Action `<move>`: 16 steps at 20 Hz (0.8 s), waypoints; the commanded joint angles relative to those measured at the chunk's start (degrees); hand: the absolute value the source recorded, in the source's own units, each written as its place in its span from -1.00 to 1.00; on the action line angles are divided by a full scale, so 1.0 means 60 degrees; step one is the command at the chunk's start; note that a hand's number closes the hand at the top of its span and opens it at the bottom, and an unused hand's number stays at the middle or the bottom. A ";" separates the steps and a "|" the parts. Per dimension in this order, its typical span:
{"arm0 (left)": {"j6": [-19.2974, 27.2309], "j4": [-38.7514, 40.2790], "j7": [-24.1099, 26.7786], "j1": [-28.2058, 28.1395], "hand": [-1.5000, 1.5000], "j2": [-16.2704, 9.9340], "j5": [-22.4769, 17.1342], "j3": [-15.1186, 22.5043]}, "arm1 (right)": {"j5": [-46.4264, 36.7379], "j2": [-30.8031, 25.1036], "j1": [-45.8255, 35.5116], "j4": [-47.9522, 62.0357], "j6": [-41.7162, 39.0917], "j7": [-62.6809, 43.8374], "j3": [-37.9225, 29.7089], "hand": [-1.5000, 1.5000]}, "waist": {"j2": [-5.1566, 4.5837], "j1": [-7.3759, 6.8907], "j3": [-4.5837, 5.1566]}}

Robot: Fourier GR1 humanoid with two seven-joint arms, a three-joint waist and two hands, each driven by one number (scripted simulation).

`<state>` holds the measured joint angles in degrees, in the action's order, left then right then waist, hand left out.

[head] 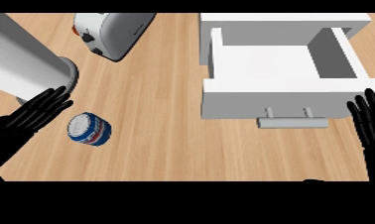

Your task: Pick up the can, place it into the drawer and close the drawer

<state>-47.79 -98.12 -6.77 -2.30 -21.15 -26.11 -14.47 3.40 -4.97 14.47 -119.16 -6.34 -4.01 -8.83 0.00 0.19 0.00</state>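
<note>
Left hand (35, 114) sits at the left edge, fingers straight and spread, pointing up and right toward the can (89, 129). It holds nothing; fingertips are just beside the can's upper left, not clearly touching. Right hand (363, 119) shows only at the right edge, fingers straight and up, resting beside the drawer's front corner.

The can stands upright on the wooden counter (161, 99), lower left, well apart from the drawer (282, 77). Silver lid faces the camera, blue, white and red label round the side. The drawer is pulled out of its white cabinet (285, 22), nothing visible inside, bar handle (293, 122) facing the robot. A grey cylinder (33, 67) stands just behind the left hand; a toaster (113, 32) sits further back.

Judgement on handling: the can is probably rigid metal, light to moderate weight, with a smooth curved wall, so it is likely slippery and prone to rolling if tipped. Not fragile. Best hold is likely round the side wall at mid height, thumb opposite the fingers, keeping it upright. The lid rim gives little purchase.

The grasp is not yet made. The grey cylinder close behind the hand limits room for the approach. The carry crosses most of the counter to the right.
</note>
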 commanded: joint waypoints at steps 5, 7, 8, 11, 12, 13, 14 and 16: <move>-0.0444 0.1607 0.1366 0.0655 -1.00 0.0373 0.1627 -0.0412 | 0.0298 0.0138 0.0319 0.0227 -0.0505 0.0588 -0.0390 -1.00 | 0.0002 0.0013 0.0001; -0.0619 0.2249 0.2293 0.0480 -1.00 0.0471 0.2534 -0.0509 | 0.0207 0.0032 0.0677 -0.0327 -0.0622 0.0330 -0.0364 -1.00 | 0.0001 0.0037 0.0006; -0.0215 0.2134 0.2048 0.0828 -1.00 0.0613 0.2665 -0.0336 | -0.0116 0.0093 -0.0101 0.0426 -0.0432 0.0451 -0.0272 -1.00 | -0.0002 0.0000 0.0002; -0.0087 0.2208 0.2209 0.0786 -1.00 0.0693 0.2987 -0.0223 | -0.0211 0.0260 -0.0319 0.0218 -0.0266 0.0025 -0.0128 -1.00 | 0.0002 -0.0013 0.0001; -0.0106 0.3217 0.3264 0.1089 -1.00 0.0631 0.3850 -0.0289 | 0.0147 0.0006 -0.0312 0.0973 -0.0584 0.0630 -0.0620 -1.00 | -0.0007 0.0011 0.0003; -0.0191 0.3553 0.3723 0.1050 -1.00 0.0657 0.4013 -0.0257 | -0.0181 0.0163 -0.0452 0.1268 -0.0428 0.0866 -0.0448 -1.00 | -0.0009 0.0003 0.0003; -0.0293 0.4183 0.4075 0.1282 -1.00 0.0354 0.4120 -0.0457 | -0.0197 0.0214 0.0032 -0.0224 -0.0442 -0.0115 -0.0054 -1.00 | -0.0006 0.0038 0.0007; 0.0333 0.3484 0.4031 0.0853 -1.00 0.0867 0.4577 -0.0009 | 0.0169 -0.0112 -0.0529 0.0446 -0.0606 0.0171 -0.0709 -1.00 | 0.0000 -0.0006 0.0002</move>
<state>-47.81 -79.20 12.69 3.17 -17.53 -3.68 -15.96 3.55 -4.64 12.99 -116.68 -9.25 -2.34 -11.54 -0.01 0.22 0.02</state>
